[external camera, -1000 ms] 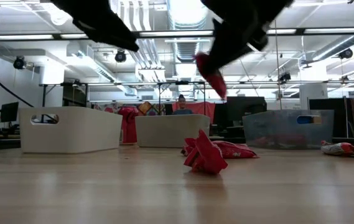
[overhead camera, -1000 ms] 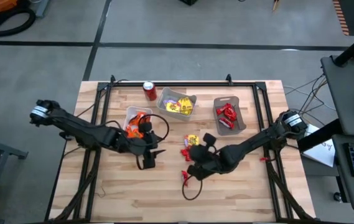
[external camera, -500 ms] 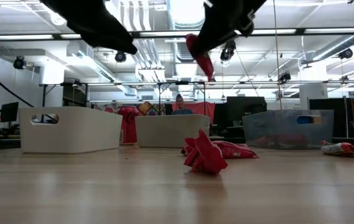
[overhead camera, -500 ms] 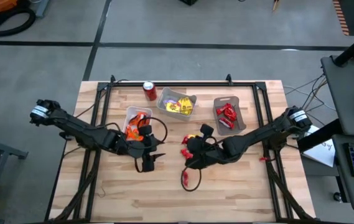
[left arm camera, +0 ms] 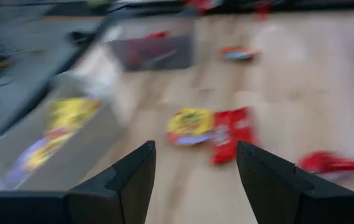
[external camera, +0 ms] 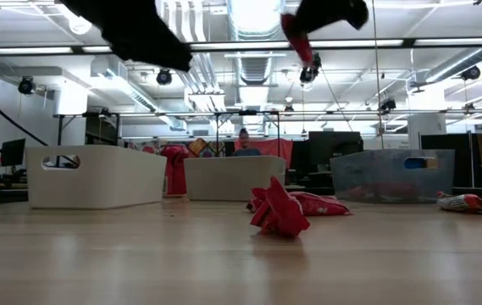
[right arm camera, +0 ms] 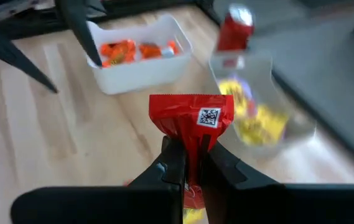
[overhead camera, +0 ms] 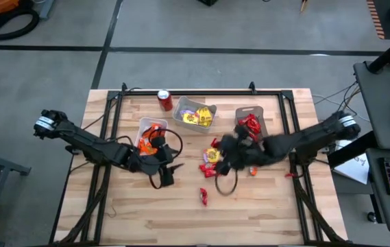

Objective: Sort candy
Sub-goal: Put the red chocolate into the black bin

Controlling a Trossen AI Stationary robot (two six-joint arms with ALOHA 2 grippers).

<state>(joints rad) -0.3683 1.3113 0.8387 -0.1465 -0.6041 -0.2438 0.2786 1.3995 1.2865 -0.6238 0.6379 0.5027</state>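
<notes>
My right hand point(right arm camera: 186, 163) is clamped on one red candy point(right arm camera: 192, 121), fingers pressed together on the wrapper's lower part, and it is lifted above the desk point(overhead camera: 263, 206) near the bin with red candy point(overhead camera: 251, 125). Beyond it are the bin w/ yellow candy point(overhead camera: 196, 114), the bin w/ orange candy point(overhead camera: 149, 132) and a red soda can point(overhead camera: 165, 100). Loose candy lies on the desk: a yellow and red group point(overhead camera: 210, 160) at the middle, one red piece point(overhead camera: 203, 197) closer to the front. My left hand point(overhead camera: 169, 172) waits w/ fingers apart over the desk, beside the orange bin, holding nothing.
</notes>
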